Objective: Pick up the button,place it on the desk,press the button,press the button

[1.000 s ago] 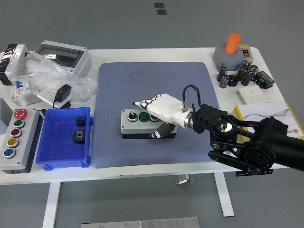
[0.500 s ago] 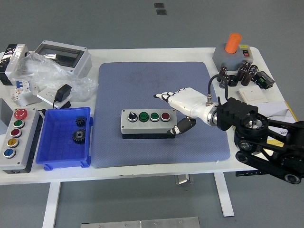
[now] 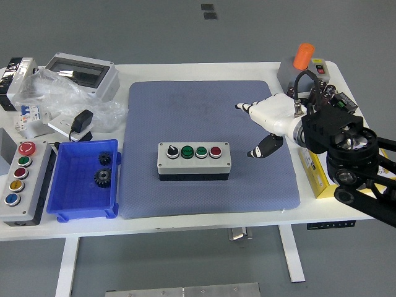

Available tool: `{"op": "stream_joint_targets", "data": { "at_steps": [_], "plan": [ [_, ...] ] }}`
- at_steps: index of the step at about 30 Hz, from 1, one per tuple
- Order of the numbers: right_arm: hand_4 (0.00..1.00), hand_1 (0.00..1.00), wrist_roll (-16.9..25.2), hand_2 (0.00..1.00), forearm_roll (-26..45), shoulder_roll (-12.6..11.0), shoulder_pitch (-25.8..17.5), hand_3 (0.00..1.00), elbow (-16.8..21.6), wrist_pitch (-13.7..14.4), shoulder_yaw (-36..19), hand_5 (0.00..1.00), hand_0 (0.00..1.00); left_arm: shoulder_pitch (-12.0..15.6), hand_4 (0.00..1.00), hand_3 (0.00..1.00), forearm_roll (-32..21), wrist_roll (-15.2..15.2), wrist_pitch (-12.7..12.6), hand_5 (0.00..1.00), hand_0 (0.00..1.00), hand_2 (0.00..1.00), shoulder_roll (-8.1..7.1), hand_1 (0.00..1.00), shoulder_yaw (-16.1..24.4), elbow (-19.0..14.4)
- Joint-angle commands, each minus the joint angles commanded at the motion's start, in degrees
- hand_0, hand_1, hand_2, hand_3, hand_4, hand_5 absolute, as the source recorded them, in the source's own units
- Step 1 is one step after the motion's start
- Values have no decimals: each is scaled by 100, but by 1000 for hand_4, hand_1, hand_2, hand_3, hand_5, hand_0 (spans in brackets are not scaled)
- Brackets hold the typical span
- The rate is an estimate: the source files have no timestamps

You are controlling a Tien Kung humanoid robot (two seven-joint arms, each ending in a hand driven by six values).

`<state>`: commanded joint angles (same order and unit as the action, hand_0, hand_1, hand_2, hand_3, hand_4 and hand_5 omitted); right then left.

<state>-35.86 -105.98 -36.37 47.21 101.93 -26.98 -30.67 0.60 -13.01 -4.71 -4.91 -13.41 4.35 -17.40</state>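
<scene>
- The right hand point(image 3: 267, 119) is white, with its fingers point(image 3: 246, 108) stretched out flat and close together, pointing toward the left of the view.
- Its dark-tipped thumb point(image 3: 260, 150) hangs down and apart from the palm.
- It holds nothing.
- Behind it, the black wrist point(image 3: 312, 127) joins the right arm point(image 3: 356, 167), which enters from the right edge.

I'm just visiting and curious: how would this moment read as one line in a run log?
right hand: open, off to the right of button box, not touching | button box: flat on blue mat | left hand: not in view
</scene>
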Motion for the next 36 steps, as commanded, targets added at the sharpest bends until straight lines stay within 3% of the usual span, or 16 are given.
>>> {"op": "stream_joint_targets", "data": {
  "at_steps": [1, 2, 15, 36],
  "plan": [
    [562, 552, -36, 425, 58, -6, 14, 998, 0, -56, 9, 170, 624, 0, 560, 583, -6, 3, 1, 152, 653, 594, 0, 649, -5, 1],
    [328, 476, -63, 324, 124, -13, 28, 998, 0, -101, 18, 2, 528, 1, 562, 583, -11, 5, 2, 146, 656, 597, 0, 651, -10, 1],
    [285, 433, -13, 314, 1162, -15, 168, 998, 0, -217, 137, 2, 521, 1, 563, 583, -33, 30, 22, 145, 657, 600, 1, 653, -38, 3],
    [271, 428, 157, 311, 1470, 302, 308, 998, 0, -28, 751, 2, 497, -28, 568, 584, -66, 22, 23, 148, 658, 602, -10, 654, -94, -3]
  ]
}}
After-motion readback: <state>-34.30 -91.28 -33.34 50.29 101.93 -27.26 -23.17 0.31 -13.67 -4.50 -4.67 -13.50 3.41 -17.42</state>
